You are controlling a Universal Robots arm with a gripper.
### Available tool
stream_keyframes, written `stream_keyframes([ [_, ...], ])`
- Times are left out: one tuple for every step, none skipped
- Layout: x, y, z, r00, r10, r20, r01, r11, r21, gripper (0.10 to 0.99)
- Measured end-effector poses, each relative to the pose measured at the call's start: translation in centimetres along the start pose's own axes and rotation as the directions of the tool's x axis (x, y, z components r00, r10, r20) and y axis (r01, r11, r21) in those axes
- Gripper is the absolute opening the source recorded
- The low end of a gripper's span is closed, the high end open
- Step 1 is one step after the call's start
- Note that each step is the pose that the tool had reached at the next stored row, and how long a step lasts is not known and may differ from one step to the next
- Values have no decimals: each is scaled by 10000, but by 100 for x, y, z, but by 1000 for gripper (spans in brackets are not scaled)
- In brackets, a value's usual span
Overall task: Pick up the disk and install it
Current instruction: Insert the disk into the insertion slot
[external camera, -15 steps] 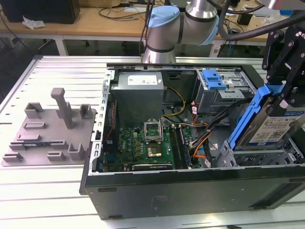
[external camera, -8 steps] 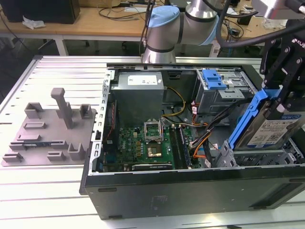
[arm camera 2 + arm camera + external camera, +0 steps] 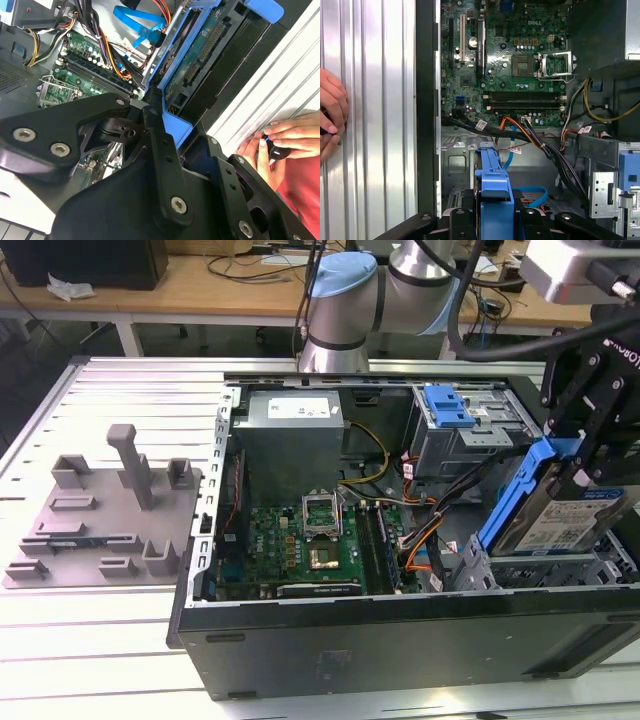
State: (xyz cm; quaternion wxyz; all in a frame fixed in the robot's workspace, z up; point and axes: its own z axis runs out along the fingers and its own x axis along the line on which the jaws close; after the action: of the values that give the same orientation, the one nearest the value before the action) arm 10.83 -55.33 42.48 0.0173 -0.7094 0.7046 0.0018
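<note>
1. The disk [image 3: 565, 515] is in the near corner of the open computer case [image 3: 400, 640], at the exterior view's right. It is tilted: the labelled face is turned up and to the right, the lower end is down among the metal of the drive bay [image 3: 600, 565], and the upper end is raised.
2. The gripper [image 3: 578, 455] is clenched on the raised end of the disk. Its black fingers [image 3: 159, 142] press the blue frame [image 3: 495, 192] from both sides. In the second wrist view the disk's green circuit side faces the near wall of the case.
3. Inside the case, the motherboard [image 3: 300, 540] lies flat toward the exterior view's left, with the power supply [image 3: 290, 415] in the far left corner.
4. A bundle of cables [image 3: 420, 525] – orange, black and yellow – runs between the board and the disk. A flat blue cable [image 3: 140, 25] loops just beside the frame.
5. In the far right corner of the case stands a drive cage [image 3: 470, 435] with a blue latch piece [image 3: 447, 405] on top, apart from the disk.
6. Outside the case, at the exterior view's left, a grey tray [image 3: 100, 510] with upright posts lies on the slotted metal table [image 3: 60, 420].
7. A person's hand [image 3: 331, 117] rests on the table just outside the case wall – in the second wrist view its fingertips close on something small and dark.
</note>
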Motion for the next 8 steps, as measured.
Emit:
stream_keyframes([
  [2, 0, 9, 10000, 0, 2, 0, 10000, 0, 369],
  [6, 1, 25, 10000, 1, 6, -1, 10000, -1, 369],
  [9, 1, 42, 10000, 0, 11, 0, 10000, 0, 369],
  [13, 1, 58, 10000, 0, 15, 0, 10000, 0, 369],
  [18, 2, 73, 10000, 1, 19, -1, 10000, 1, 369],
  [20, 2, 82, 10000, 1, 20, -1, 10000, 0, 369],
  [24, 2, 96, 10000, 1, 23, -1, 10000, 0, 369],
  [26, 2, 104, 10000, 0, 25, 0, 10000, 0, 369],
])
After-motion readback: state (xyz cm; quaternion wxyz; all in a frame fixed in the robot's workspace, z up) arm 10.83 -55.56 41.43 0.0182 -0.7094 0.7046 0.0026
